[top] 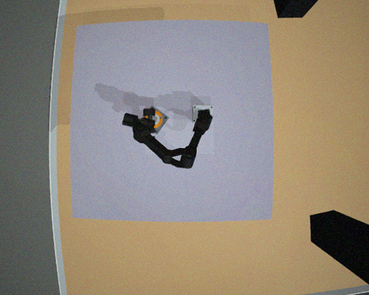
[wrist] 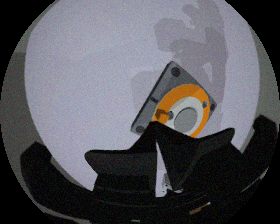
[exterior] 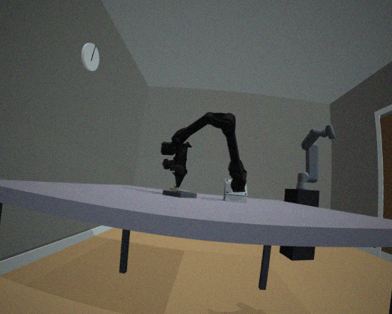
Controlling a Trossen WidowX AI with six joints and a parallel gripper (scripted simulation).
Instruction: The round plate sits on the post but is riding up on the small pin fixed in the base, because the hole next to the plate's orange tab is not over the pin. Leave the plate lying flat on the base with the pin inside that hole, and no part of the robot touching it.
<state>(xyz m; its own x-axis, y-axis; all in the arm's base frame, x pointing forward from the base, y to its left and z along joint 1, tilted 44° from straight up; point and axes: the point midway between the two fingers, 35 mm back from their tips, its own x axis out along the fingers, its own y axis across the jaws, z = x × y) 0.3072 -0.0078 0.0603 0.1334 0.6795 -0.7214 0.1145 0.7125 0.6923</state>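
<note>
- Wrist view shows my pincer (wrist: pixel 160 160) nearest to the lens: the two fingers are pressed together into one wedge, with nothing between them. I keep them so because a single closed tip is better for pushing than for gripping.
- Just beyond the tip lies the round plate (wrist: pixel 183 111), an orange ring around a grey centre, sitting on the grey square base (wrist: pixel 150 106). My tip covers the near edge of the plate, so I cannot tell if it touches the plate or only hangs above it.
- Small holes (wrist: pixel 164 113) are visible on the ring, and the orange tab shows at its left edge, but the pin I cannot pick out; it may be hidden under my fingers.
- From the exterior view, my pincer (exterior: pixel 178 182) points straight down over the base (exterior: pixel 179 194), very close to it. I judge this low posture is for turning the plate around the post.
- Whether the plate lies flat already, I cannot say.
- Farther away, the arm mount (exterior: pixel 235 195) stands on the table (exterior: pixel 106 204), beside the base.
- I must still lift away at the end.
</note>
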